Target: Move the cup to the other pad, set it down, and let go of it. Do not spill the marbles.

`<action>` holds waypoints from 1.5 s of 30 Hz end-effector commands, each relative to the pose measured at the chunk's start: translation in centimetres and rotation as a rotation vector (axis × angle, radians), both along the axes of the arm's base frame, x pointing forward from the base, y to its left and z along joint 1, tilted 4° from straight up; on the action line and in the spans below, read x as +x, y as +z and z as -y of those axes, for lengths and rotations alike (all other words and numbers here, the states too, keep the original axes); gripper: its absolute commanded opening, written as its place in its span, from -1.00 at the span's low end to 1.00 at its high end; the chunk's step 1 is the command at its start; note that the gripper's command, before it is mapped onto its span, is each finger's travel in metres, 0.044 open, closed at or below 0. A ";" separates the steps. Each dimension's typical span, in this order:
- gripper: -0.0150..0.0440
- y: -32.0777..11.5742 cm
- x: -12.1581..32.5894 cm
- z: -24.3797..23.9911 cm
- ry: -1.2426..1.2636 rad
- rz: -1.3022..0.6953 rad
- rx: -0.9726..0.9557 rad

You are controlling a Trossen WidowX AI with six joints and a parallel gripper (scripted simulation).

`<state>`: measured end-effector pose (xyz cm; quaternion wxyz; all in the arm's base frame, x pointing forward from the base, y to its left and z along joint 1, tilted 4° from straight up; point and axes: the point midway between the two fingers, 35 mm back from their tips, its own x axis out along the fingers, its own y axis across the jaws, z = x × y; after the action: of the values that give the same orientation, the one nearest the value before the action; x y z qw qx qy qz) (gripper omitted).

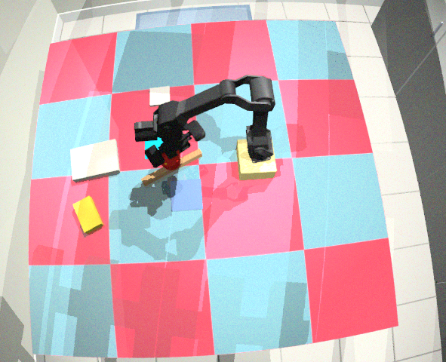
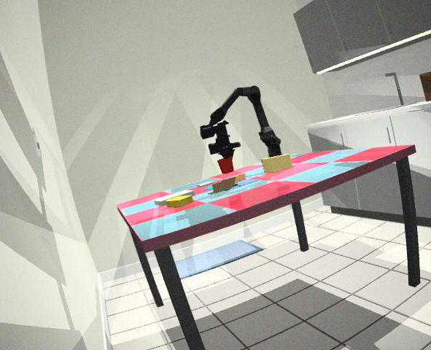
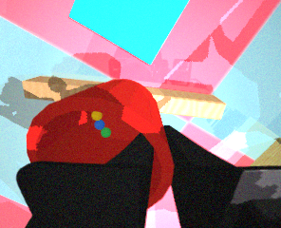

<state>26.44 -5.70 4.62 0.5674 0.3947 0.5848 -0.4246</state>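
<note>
The black gripper (image 1: pixel 174 154) (image 2: pixel 227 156) (image 3: pixel 158 131) is clamped on the wall of the red cup (image 1: pixel 171 161) (image 2: pixel 225 165) (image 3: pixel 93 128), one finger inside it and one outside. The cup hangs above the checkered table (image 1: pixel 253 218) (image 2: pixel 222 222), over the wooden bar (image 1: pixel 150 177) (image 2: pixel 224 184) (image 3: pixel 197 104) as the top view shows it. Within the cup lie three marbles: a yellow marble (image 3: pixel 97 115), a blue marble (image 3: pixel 100 124) and a green marble (image 3: pixel 105 133).

The bar lies between the cyan pad (image 1: pixel 152 147) (image 2: pixel 208 187) (image 3: pixel 136 24) and the pale blue pad (image 1: pixel 187 195) (image 2: pixel 247 182). The arm partly covers the cyan pad in the top view. A yellow block (image 1: pixel 87 214) (image 2: pixel 179 200) lies near a larger white slab (image 1: pixel 94 159) (image 2: pixel 166 198), and a small white square (image 1: pixel 159 96) (image 2: pixel 206 184) lies beyond the cyan pad. The arm stands at a pale yellow block (image 1: pixel 257 170) (image 2: pixel 276 163).
</note>
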 end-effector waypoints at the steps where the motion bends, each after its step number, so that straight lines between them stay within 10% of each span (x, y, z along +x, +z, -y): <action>1: -0.49 0.0 0.3 1.0 0.005 -0.004 -0.005; 45: -0.49 -0.1 2.6 10.3 0.005 -0.003 -0.012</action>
<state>29.03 -15.74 4.94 0.5700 0.3927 0.5816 -0.4274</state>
